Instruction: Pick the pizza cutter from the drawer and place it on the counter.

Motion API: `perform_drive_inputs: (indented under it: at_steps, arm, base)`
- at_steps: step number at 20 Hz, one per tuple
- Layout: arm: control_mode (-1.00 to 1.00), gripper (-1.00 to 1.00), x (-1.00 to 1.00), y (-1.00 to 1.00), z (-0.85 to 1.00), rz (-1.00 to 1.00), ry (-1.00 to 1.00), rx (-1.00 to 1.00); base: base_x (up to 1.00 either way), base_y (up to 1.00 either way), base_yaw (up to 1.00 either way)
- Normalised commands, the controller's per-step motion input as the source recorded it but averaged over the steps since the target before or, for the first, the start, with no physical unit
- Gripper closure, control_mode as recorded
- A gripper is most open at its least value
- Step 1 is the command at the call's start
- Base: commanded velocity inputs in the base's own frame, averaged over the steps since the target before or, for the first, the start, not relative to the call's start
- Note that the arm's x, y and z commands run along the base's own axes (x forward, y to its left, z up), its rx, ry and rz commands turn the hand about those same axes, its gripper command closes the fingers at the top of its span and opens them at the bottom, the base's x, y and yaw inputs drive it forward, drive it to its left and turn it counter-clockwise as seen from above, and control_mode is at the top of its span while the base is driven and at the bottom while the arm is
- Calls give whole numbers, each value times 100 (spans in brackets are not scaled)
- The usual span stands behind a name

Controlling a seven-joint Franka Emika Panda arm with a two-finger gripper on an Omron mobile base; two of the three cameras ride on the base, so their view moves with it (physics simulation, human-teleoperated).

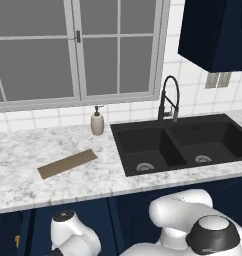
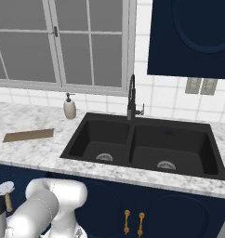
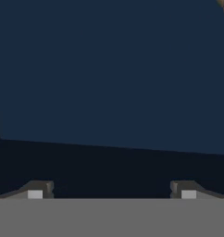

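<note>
The gripper (image 3: 112,192) hangs low with fingers spread and nothing between them, facing the drawer's (image 3: 109,69) navy surface; the pizza cutter (image 2: 6,191) lies just beside it, ungrasped; the counter (image 1: 23,175) above awaits it; nearly everything remains.

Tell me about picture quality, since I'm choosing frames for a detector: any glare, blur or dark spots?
Left base view: even light, no glare, the counter crisp. Right base view: equally flat, though the sink basins read nearly black. Hand view: a dim, soft navy surface, with the end effector tips wide apart.
</note>
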Motion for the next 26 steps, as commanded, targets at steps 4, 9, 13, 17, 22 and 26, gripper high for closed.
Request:
perform_drive_inputs:
  at_steps: [4,9,13,17,22,26]
  arm:
    - [-100,-100,5,-20,63,0,-7,0]
    - [-100,-100,18,-25,48,0,-8,0]
    - [-100,-100,18,-51,31,1,-10,0]
    - [-100,-100,28,-70,2,0,-1,0]
    - [-100,-100,47,-71,0,0,0,0]
    - [-100,-100,62,-7,-1,4,-5,-2]
  base:
    - [0,0,0]
    - [0,0,0]
    - [0,0,0]
    - [0,0,0]
    - [0,0,0]
    - [0,0,0]
